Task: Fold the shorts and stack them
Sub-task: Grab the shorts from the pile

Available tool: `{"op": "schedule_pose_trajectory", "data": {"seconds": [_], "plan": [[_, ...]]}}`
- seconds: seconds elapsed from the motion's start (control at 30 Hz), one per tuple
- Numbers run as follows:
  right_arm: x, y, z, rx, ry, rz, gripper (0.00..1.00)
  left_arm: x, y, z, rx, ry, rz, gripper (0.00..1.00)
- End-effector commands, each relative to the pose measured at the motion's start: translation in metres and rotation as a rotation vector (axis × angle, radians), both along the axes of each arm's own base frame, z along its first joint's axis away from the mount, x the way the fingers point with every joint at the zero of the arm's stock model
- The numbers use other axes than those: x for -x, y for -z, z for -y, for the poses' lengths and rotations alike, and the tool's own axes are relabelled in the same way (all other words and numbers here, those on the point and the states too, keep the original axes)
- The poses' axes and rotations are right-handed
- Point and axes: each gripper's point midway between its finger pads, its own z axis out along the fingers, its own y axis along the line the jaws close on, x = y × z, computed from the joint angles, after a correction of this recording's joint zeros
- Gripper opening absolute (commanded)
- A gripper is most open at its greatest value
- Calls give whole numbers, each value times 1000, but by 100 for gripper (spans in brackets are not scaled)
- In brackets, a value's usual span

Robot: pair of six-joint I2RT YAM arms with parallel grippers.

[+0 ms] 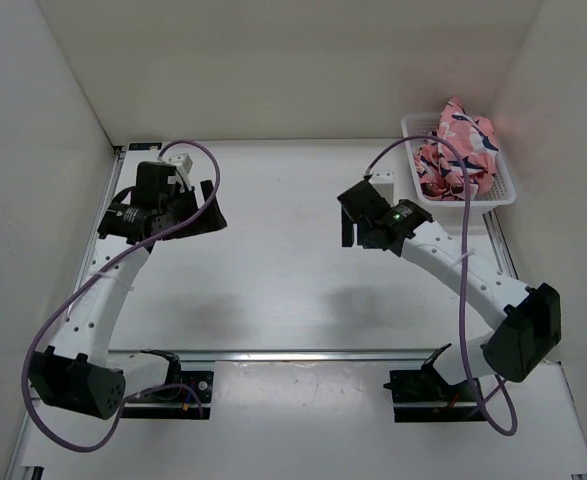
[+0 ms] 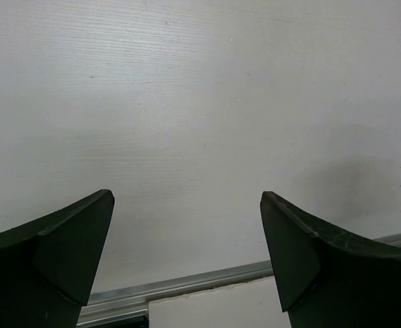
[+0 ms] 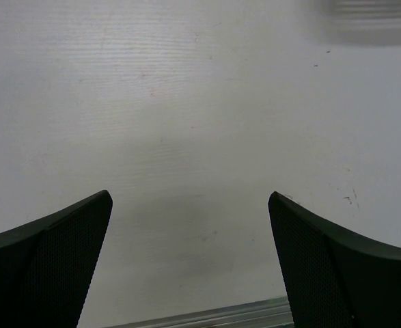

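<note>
Bright, even overhead light; soft arm shadows on the worktop [image 1: 273, 300]. Left claw [image 2: 186, 198] and right claw [image 3: 190, 198] render dark. Right wrist view's top-right corner is blurred.

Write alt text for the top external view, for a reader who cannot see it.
Crumpled pink shark-print shorts sit in a white mesh basket at the far right corner of a white table. Two robot arms reach over the table from its near edge; the left end effector and right end effector are both open and hold nothing.

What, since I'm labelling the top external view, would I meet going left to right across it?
left gripper → right gripper → basket, with the shorts piled inside it.
</note>
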Motion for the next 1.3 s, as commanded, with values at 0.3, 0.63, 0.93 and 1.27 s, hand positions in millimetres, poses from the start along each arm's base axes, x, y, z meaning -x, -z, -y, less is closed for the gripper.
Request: {"op": "schedule_pose_trajectory", "data": {"seconds": [0.3,0.63,0.93,1.27], "plan": [[-137,-68,146,-295,433,132,99,12,-60,-1,20,14,194,100],[-240,-45,225,-253,556,134,100,-7,-43,-4,-16,-29,116,100],[-285,16,235,-253,557,64,73,-31,-25,0,-54,-26,36,100],[-255,-171,174,-400,273,383,0,-33,-36,2,-40,-20,63,100]]}}
